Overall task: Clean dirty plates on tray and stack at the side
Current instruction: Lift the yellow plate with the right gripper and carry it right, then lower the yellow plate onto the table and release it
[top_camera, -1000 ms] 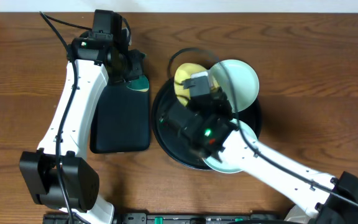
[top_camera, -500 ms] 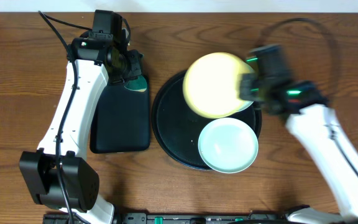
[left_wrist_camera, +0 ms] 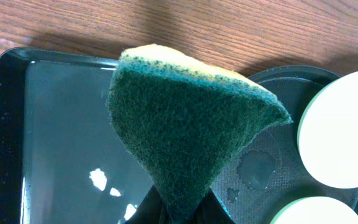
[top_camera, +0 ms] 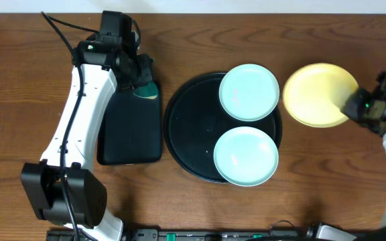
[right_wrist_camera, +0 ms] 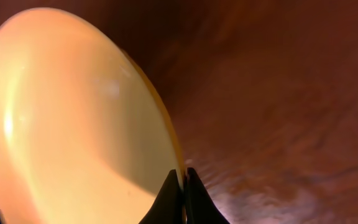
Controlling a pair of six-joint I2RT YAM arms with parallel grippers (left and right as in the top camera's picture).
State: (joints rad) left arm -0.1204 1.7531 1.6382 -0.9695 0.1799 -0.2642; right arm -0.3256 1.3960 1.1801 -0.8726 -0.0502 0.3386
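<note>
Okay, my right gripper (right_wrist_camera: 182,186) pinches the yellow plate (top_camera: 317,94) by its right rim, plate just right of the tray (top_camera: 179,127), reaching from gripper toward tray; left gripper (left_wrist_camera: 185,211), clamping the sponge (left_wrist_camera: 185,124), is far off.

Overhead view evenly lit, sharp; right wrist view dim, blurred, glare on yellow plate (right_wrist_camera: 73,124).

I have the pale yellow plate (top_camera: 317,94) pinched at its rim in my right gripper (right_wrist_camera: 182,186); to that gripper's left, two glossy mint-white plates (top_camera: 248,92) (top_camera: 246,156) lie flat on the round black tray (top_camera: 186,127).
</note>
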